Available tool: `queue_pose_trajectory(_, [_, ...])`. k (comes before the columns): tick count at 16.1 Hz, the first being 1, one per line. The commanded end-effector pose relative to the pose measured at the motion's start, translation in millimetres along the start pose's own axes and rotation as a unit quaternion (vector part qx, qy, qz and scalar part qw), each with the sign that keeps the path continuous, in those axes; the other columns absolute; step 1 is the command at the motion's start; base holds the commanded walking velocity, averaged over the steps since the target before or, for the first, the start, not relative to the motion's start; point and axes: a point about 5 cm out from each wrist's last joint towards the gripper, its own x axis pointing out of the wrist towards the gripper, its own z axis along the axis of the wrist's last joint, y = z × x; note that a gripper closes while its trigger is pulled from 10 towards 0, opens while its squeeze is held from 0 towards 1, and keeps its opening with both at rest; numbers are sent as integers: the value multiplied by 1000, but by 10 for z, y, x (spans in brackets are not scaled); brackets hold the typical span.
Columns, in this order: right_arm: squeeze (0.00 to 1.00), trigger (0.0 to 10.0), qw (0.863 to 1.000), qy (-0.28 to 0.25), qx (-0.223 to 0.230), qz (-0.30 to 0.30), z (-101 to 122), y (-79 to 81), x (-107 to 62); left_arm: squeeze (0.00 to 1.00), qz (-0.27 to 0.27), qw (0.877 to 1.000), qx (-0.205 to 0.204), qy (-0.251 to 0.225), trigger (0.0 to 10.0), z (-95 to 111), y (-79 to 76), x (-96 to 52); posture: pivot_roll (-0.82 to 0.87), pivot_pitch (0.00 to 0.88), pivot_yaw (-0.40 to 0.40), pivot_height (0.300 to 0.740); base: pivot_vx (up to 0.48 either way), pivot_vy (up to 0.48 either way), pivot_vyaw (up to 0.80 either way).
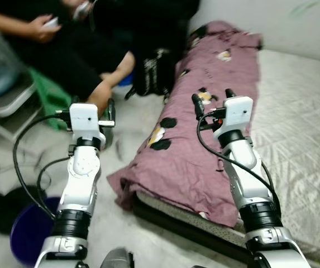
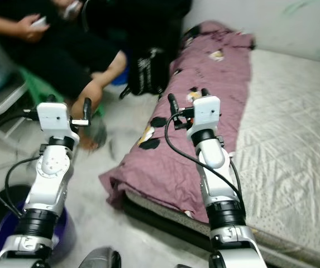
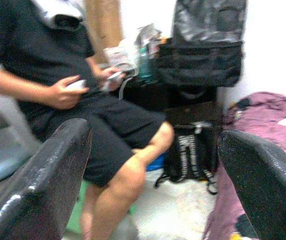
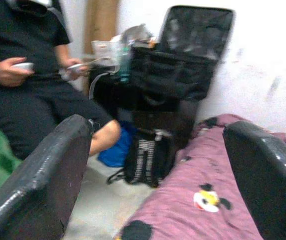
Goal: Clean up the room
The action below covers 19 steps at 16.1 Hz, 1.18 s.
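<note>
Behind black backpack [image 4: 145, 159], open suitcase [image 4: 192, 50]

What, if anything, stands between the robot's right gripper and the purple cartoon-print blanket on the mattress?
Nothing visible does. The right gripper hangs open directly over the purple cartoon-print blanket, with only open air between them.

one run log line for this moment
left gripper: open, raised over floor | right gripper: open, above purple blanket | person: seated ahead
</note>
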Motion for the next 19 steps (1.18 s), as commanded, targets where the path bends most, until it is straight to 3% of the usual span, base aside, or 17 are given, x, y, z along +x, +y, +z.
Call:
queue_pose_trajectory(1, [0,10000,1000,7,17,17,-15,106,27,0,8,1000,6,2,10000,9,72,-10,4,0,-46,740,0,0,0])
queue_pose_trajectory(4, [0,10000,999,12,21,41,-34,204,77,0,30,999,13,3,10000,3,178,-74,41,0,-75,740,0,0,0])
queue_pose_trajectory(6, [0,10000,998,7,17,64,-6,291,122,0,46,999,14,8,10000,-25,242,-120,45,0,-87,740,0,0,794])
queue_pose_trajectory(19, [0,10000,999,3,16,44,-15,188,73,0,3,1000,-13,6,10000,21,13,-41,-1,0,-54,740,0,0,766])
